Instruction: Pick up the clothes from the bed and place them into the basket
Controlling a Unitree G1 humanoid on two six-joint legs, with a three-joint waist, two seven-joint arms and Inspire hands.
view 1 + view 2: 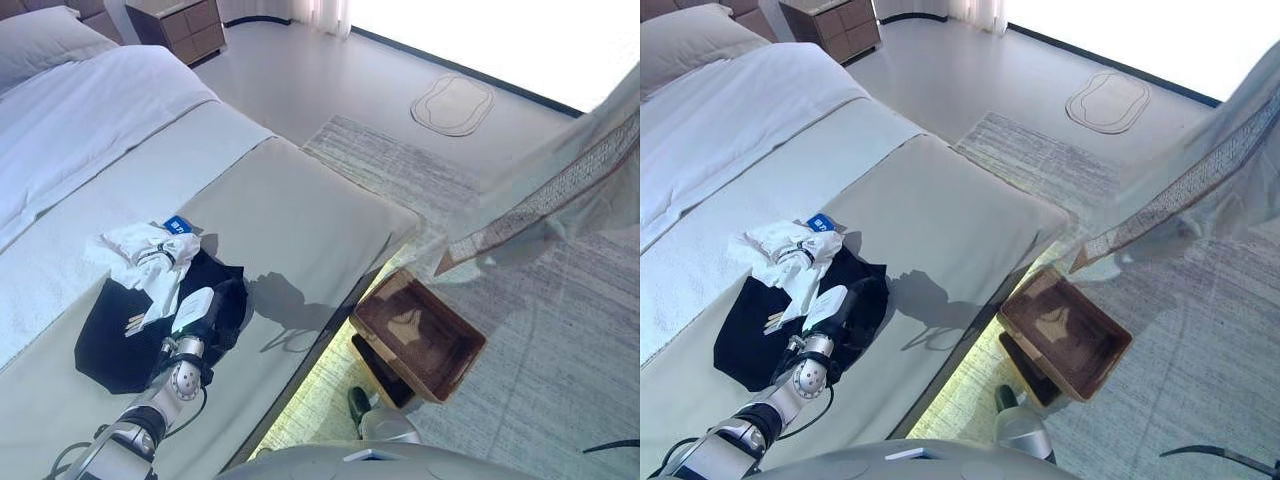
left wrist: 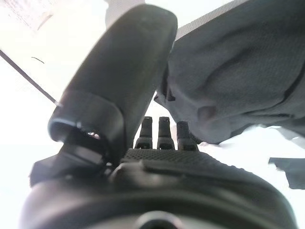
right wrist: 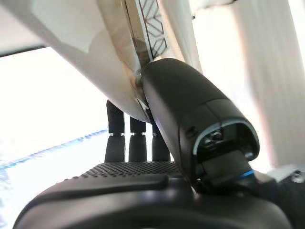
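Pale garment (image 1: 560,190) hangs pinched in the right hand (image 3: 157,143), up over the rug beside the basket (image 1: 420,335).
Left hand (image 1: 200,315) rests open on the black garment (image 1: 120,345) on the bed (image 1: 300,210); soft, light, floppy stuff, so bunch a thick fold.

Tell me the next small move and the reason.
Probably lower the right hand so the pale patterned garment it pinches drops into the brown woven basket on the floor: the cloth hangs above and beside the basket. The left hand rests on the black garment on the bed.
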